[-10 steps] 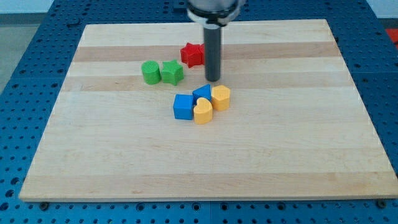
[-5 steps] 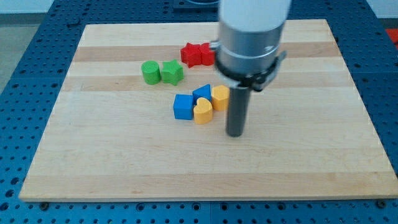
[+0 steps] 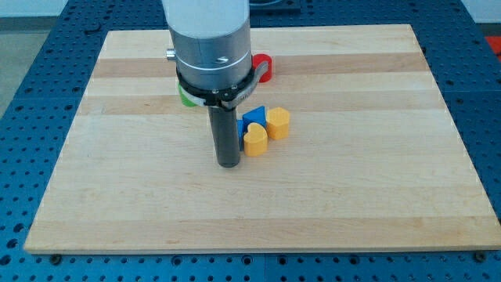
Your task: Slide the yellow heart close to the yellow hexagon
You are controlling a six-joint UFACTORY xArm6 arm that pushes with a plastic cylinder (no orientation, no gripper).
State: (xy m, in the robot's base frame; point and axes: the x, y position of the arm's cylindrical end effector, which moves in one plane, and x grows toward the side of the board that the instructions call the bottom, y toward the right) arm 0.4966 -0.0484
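Single cam, no 2nd view so no overlap. Looks down at an angle from the view's bottom edge, facing the far side. Mid range: whole wooden worktop (image 3: 376, 196) in frame, blue perforated base (image 3: 39, 86) visible around it. Arm body blocks upper centre.

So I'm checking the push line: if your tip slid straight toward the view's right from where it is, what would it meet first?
Most likely the yellow heart: my tip sits just to its left and slightly nearer the view's bottom, so it might only clip the lower edge.
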